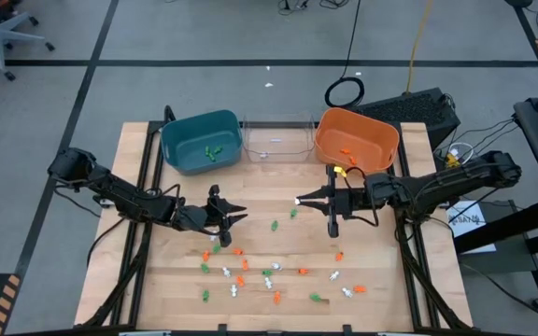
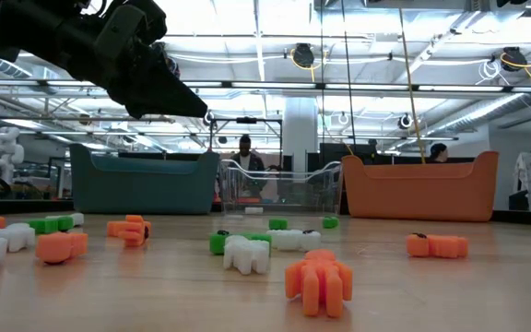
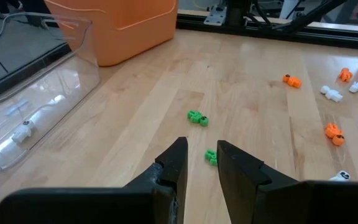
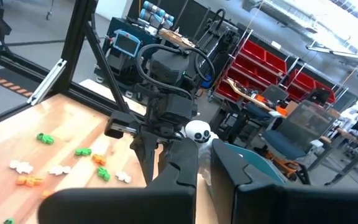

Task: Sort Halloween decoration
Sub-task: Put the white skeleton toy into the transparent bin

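Small orange, green and white trinkets [image 1: 269, 275] lie scattered on the near half of the wooden table. My right gripper [image 1: 302, 199] hovers over the table's middle, in front of the orange bin [image 1: 355, 138], fingers pointing left, shut on a white trinket [image 4: 197, 132]. My left gripper [image 1: 234, 212] hangs above the table in front of the teal bin [image 1: 201, 140], fingers narrowly open and holding nothing. In the left wrist view [image 3: 202, 157] a green trinket [image 3: 211, 157] lies on the wood below the gap. Green pieces [image 1: 213, 152] lie in the teal bin. My right gripper pinches the white trinket [image 4: 199, 133] between its two fingers, at their free ends. The fingers come roughly level from the table's right side. The trinket is lifted clear of the table.
A clear bin [image 1: 276, 138] stands between the teal and orange bins at the far edge, with a white piece [image 3: 23, 132] inside. Orange pieces [image 1: 346, 154] lie in the orange bin. Bare wood lies between the bins and the scattered trinkets. People stand in the room beyond.
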### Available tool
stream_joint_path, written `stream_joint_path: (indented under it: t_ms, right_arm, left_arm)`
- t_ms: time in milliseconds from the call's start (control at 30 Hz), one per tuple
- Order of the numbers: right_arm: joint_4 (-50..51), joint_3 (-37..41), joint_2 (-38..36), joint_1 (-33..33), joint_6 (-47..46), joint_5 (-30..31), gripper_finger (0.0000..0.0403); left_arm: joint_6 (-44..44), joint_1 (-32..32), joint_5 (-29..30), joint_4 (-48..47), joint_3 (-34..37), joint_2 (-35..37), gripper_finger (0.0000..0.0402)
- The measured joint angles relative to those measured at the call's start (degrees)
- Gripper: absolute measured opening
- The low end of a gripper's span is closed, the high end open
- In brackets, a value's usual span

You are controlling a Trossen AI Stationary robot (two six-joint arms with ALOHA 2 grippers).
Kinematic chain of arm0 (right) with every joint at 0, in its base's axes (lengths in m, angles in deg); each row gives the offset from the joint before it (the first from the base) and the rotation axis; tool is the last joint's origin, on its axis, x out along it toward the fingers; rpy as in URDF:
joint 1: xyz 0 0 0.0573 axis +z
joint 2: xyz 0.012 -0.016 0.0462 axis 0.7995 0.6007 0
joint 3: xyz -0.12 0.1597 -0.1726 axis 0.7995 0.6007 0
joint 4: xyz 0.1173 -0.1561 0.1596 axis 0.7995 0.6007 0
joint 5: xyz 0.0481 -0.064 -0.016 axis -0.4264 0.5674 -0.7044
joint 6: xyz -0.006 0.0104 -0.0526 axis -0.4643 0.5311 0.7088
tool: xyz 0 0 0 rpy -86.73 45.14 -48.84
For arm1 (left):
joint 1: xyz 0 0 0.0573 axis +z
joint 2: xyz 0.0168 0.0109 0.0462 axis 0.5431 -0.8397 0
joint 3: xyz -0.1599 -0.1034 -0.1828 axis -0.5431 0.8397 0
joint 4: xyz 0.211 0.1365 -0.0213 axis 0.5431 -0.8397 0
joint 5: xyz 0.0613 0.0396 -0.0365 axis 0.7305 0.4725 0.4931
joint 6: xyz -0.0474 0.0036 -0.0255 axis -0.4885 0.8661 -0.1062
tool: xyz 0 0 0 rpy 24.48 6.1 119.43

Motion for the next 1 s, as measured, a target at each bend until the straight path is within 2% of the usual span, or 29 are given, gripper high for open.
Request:
stream_joint_path:
  t_ms: [200,333,500,1000]
  right_arm:
    - [0.0,0.0,0.0,-0.6,0.0,0.1,0.0004]
    - [-1.9,-0.1,0.9,-2.2,-5.4,3.3,0.0004]
    - [-3.8,-0.1,4.4,-5.4,-9.7,3.1,0.0004]
    - [-8.1,-0.1,11.5,-22.3,-17.9,2.9,0.0004]
  left_arm:
    - [0.0,0.0,0.0,0.0,0.0,0.0,0.0086]
    - [0.0,0.0,0.0,0.0,0.0,0.0,0.0086]
    - [0.0,0.0,0.1,0.1,0.0,0.0,0.0086]
    - [0.0,0.0,0.3,-0.1,0.0,0.0,0.0086]
